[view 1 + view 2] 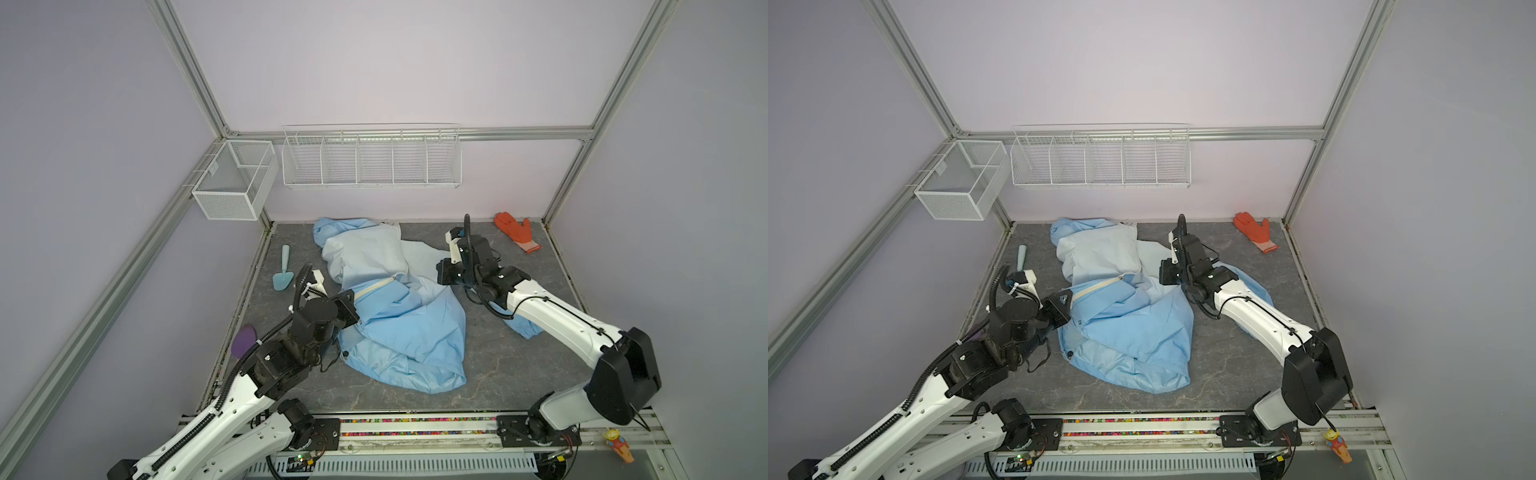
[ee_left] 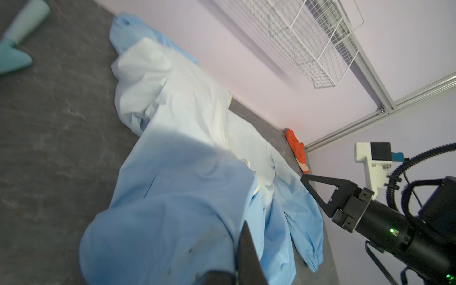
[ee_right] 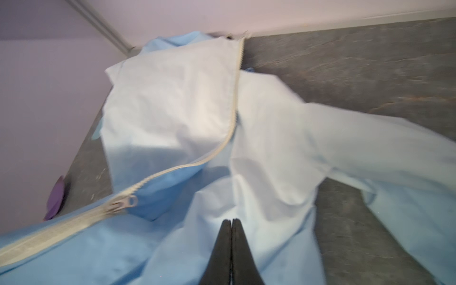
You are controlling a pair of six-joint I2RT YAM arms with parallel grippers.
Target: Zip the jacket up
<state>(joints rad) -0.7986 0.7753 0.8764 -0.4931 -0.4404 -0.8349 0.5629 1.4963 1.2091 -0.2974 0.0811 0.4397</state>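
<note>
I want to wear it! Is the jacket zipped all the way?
Partly zipped. On the jacket, the slider sits partway; beyond it one row of teeth runs alone.

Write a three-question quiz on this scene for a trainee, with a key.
1. True or false: the right gripper is open.
2. What lies near the far right corner of the table? A) a trowel B) a glove C) a basket
3. Fill in: the slider on the jacket zipper is held by ____ gripper.
Key: 1 false, its jaws are shut. 2 B. 3 neither.
</note>
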